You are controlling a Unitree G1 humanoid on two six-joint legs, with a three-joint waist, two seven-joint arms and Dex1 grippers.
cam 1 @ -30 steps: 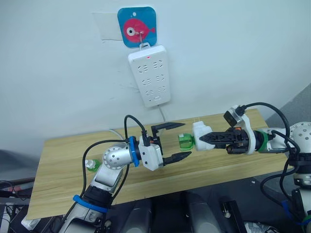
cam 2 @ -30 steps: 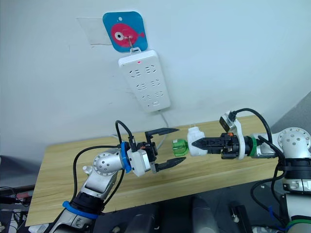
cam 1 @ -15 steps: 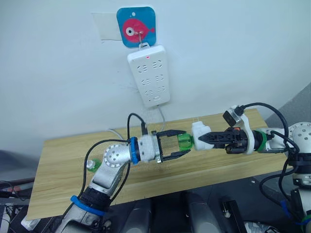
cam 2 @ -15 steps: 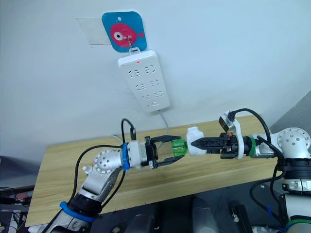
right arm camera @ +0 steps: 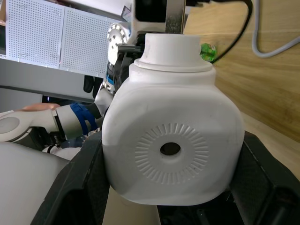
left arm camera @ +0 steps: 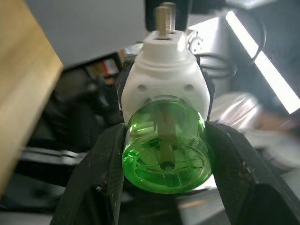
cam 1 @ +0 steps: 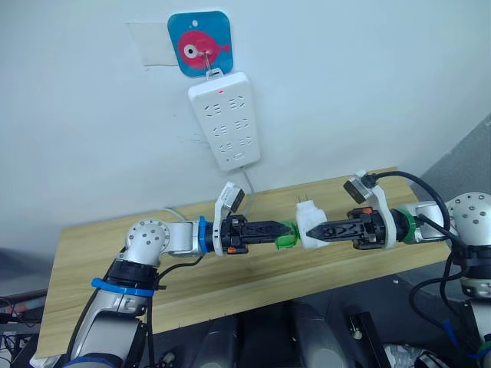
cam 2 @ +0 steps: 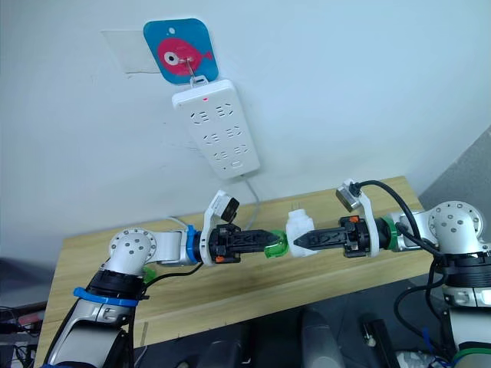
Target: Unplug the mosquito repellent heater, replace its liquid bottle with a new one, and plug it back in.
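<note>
Two grippers meet at mid-frame, well above the worktop (cam 1: 92, 299), and both are busy. Left gripper (cam 1: 278, 230) has its black fingers (left arm camera: 101, 183) pinched on the green bottle (cam 1: 286, 234); right gripper (cam 1: 322, 229) has its fingers pressed on the sides of the mosquito repellent heater (cam 1: 311, 223), one white unit, unplugged, prongs sticking up, held in the air just right of centre. The bottle's neck sits inside the heater's base, so they're touching, joined end to end between the two arms.

Now the risky bit, as I judge it. If the left wrist turns while the right grip is soft, the heater could spin along with the bottle and nothing comes loose. Pull apart too soon and the threads may bind, or the smooth bottle could slide out of the fingers and drop to the worktop. Liquid spilling looks possible too, with the bottle lying sideways.

Counting up, nearest first: one green bottle in the heater, and a second green bottle (cam 1: 146, 263), standing on the worktop at lower left, close by the left arm's elbow, largely hidden. One heater. Farther back, one white cable (cam 1: 247, 184) trailing down to the worktop. On the wall, upper centre, one long white power strip (cam 1: 224, 119), hanging tilted, a red light at its top. Above it, one blue fish hook plate (cam 1: 200, 42).
</note>
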